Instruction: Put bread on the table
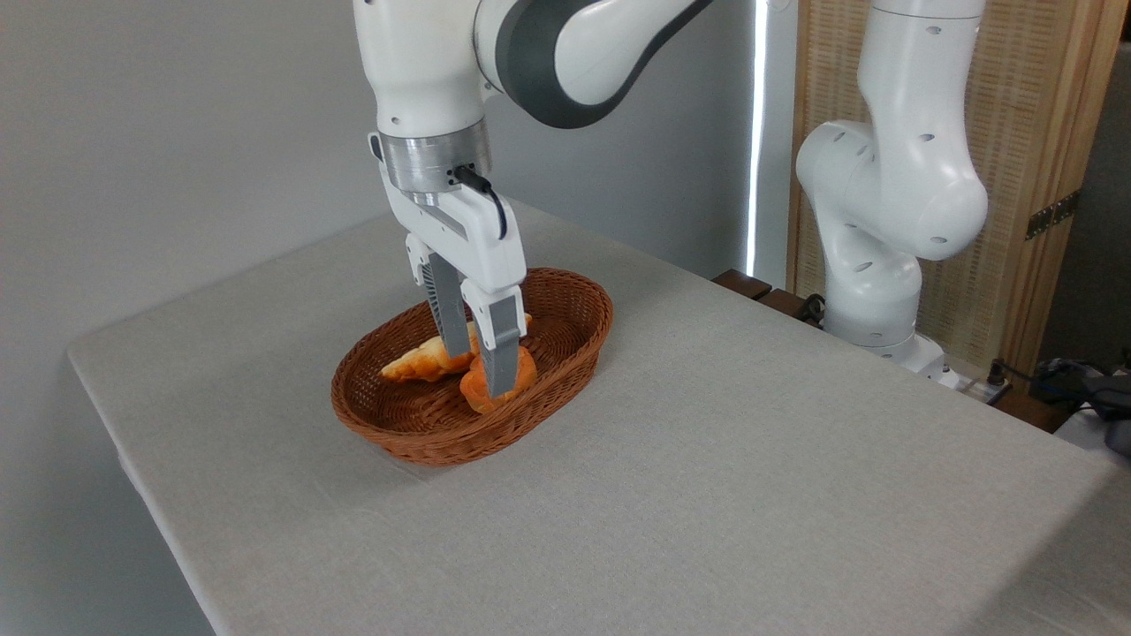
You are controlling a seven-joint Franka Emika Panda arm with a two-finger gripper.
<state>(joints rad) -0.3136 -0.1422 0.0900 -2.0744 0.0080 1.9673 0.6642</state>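
Observation:
The bread [422, 360], a long golden-yellow pastry with pointed ends, lies inside the brown wicker basket [565, 305] on the grey cloth table [707, 459]. My gripper [478, 372] hangs over the basket's middle, open, its grey fingers [500, 349] reaching down in front of the bread's right half. Whether the fingers touch the bread cannot be told. A small round orange bun [521, 375] sits just in front of the bread, partly hidden by the nearer finger.
The arm's white base [870, 291] stands beyond the table's far right edge, beside a wooden slatted screen [1016, 177]. Cables and dark objects [1087, 389] lie at the far right. A grey wall runs behind the table.

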